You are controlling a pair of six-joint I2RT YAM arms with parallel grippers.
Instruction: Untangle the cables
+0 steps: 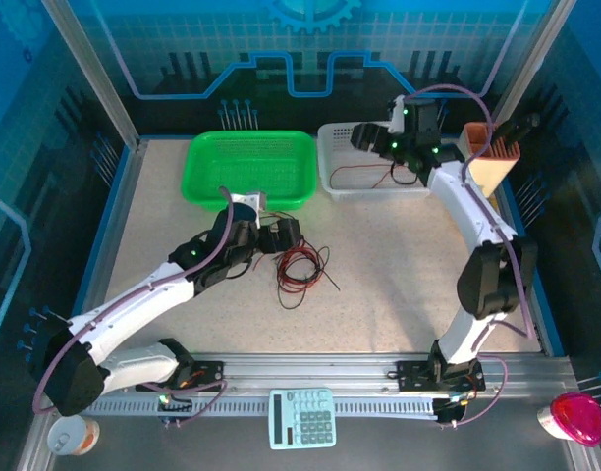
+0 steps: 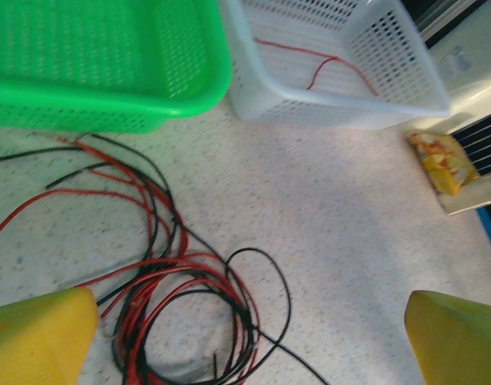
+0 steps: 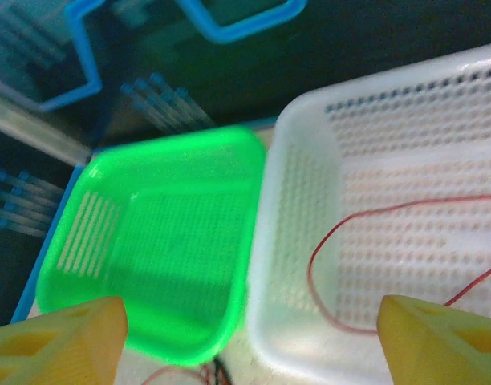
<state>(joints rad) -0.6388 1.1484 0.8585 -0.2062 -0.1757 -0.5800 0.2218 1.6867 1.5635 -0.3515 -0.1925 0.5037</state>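
Left wrist view: the left gripper [image 2: 249,345] hangs spread wide and empty high over the table near the tangle of red and black cables [image 2: 189,297], probably lined up to pick out one strand. Farther off, the right gripper [image 3: 245,341], likewise spread and empty, hovers over the white basket [image 3: 269,241], where one red cable [image 3: 311,269] lies apart from the rest, seemingly sorted. The green basket [image 3: 149,241] stands just beside it.

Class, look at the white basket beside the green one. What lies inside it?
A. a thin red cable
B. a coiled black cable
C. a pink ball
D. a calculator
A: a single thin red cable lies on the floor of the white basket, while the mixed red and black tangle sits out on the table.
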